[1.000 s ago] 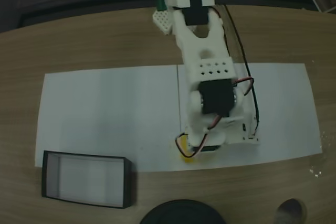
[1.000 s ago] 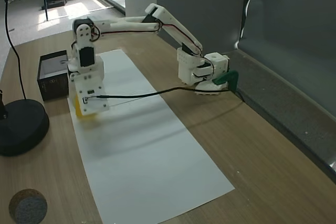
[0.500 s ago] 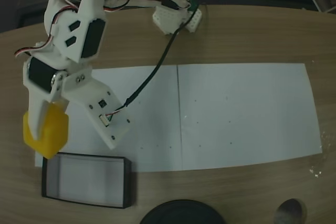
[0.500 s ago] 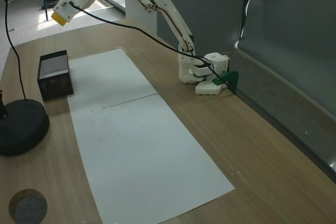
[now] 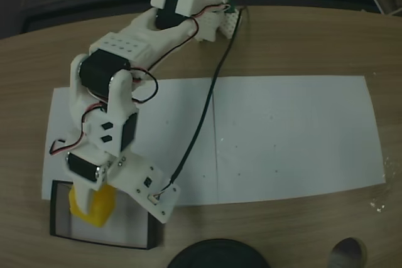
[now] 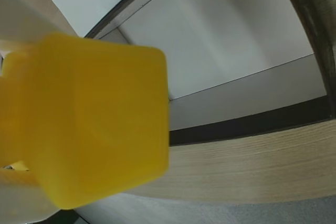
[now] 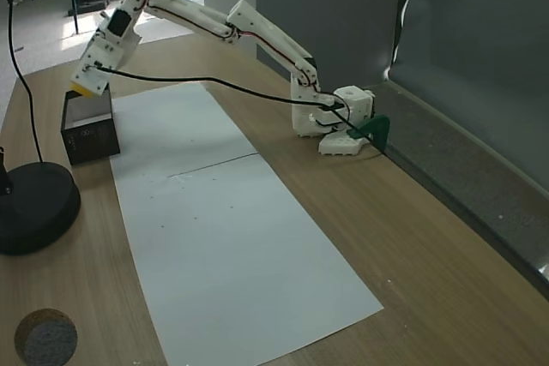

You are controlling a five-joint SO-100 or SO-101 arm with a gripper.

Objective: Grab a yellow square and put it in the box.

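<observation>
Carrying the yellow square (image 5: 93,204) clamped between its jaws, the gripper (image 5: 94,208) hangs directly over the box (image 5: 143,235) on the desk (pick-up judged complete), leaving lowering and release outstanding.

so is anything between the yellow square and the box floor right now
Nothing: the yellow square, held in the hand, hangs over the box, and the wrist view shows the pale floor beneath it bare.
</observation>
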